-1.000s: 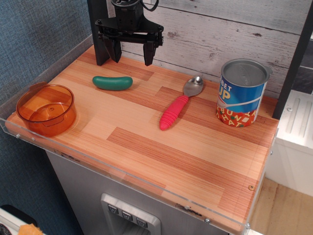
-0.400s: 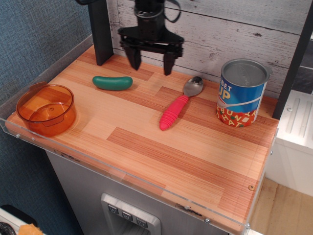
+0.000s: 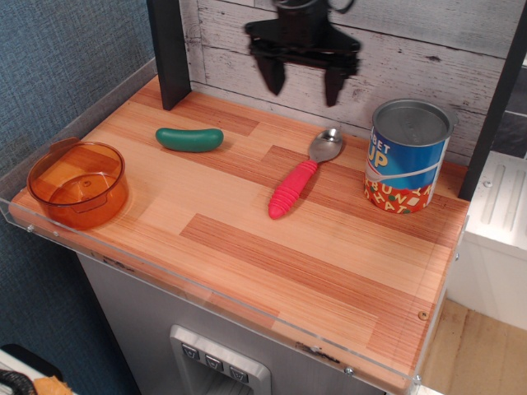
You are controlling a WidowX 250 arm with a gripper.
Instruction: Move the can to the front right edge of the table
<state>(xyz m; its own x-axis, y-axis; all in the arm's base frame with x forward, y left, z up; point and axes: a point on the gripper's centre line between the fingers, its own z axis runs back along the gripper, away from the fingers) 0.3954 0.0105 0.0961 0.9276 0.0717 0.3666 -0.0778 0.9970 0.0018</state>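
Note:
The can [image 3: 407, 156] stands upright at the back right of the table [image 3: 272, 271]. It has a grey metal lid, a blue label with white letters and a red patterned band at the bottom. My gripper [image 3: 301, 88] hangs above the back edge of the table, to the left of the can and well apart from it. Its two black fingers [image 3: 272, 76] point down, spread apart, with nothing between them.
A spoon with a pink ribbed handle [image 3: 297, 182] lies just left of the can. A green pickle-shaped toy [image 3: 189, 138] lies at the back left. An orange translucent bowl [image 3: 77, 183] sits at the front left. A dark post [image 3: 170, 51] stands at the back left.
My gripper has moved to the right along the back of the table, toward the can, and risen a little. It has stayed open. The objects have not moved.

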